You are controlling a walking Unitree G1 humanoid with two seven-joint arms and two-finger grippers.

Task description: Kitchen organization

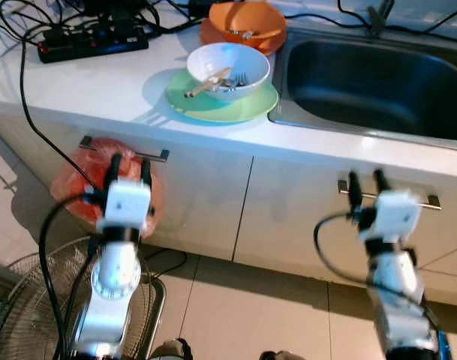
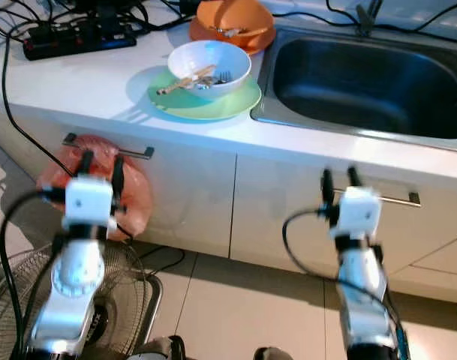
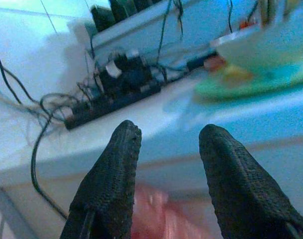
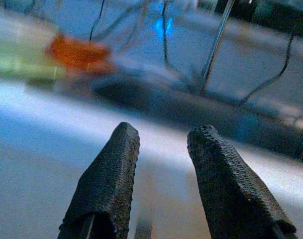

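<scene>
Dishes sit on the white table (image 1: 100, 90) in the left eye view: a white bowl (image 1: 228, 69) with chopsticks (image 1: 207, 82) and a fork (image 1: 239, 79) inside rests on a green plate (image 1: 220, 105), and an orange bowl (image 1: 247, 22) stands just behind it, beside the steel sink (image 1: 378, 75). A black power strip (image 1: 93, 41) with tangled cables lies at the table's far left. Below, the left tool (image 1: 128, 169) is raised in front of a cabinet door, its two fingers parted and holding nothing, close to a red plastic bag (image 1: 74, 184) that hangs from the door handle (image 1: 123, 150). The right tool (image 1: 367, 184) is likewise parted and empty, just before the handle of the cabinet under the sink. A fan grille (image 1: 25, 315) stands on the tiled floor at lower left.

The right eye view shows the same layout.

In the left wrist view, the black fingers (image 3: 111, 184) are spread with a gap between them, looking up at the table edge, the power strip and the green plate, with blurred red below.

In the right wrist view, the fingers (image 4: 109, 184) are also apart, and the orange bowl appears as a blur beyond the table.
</scene>
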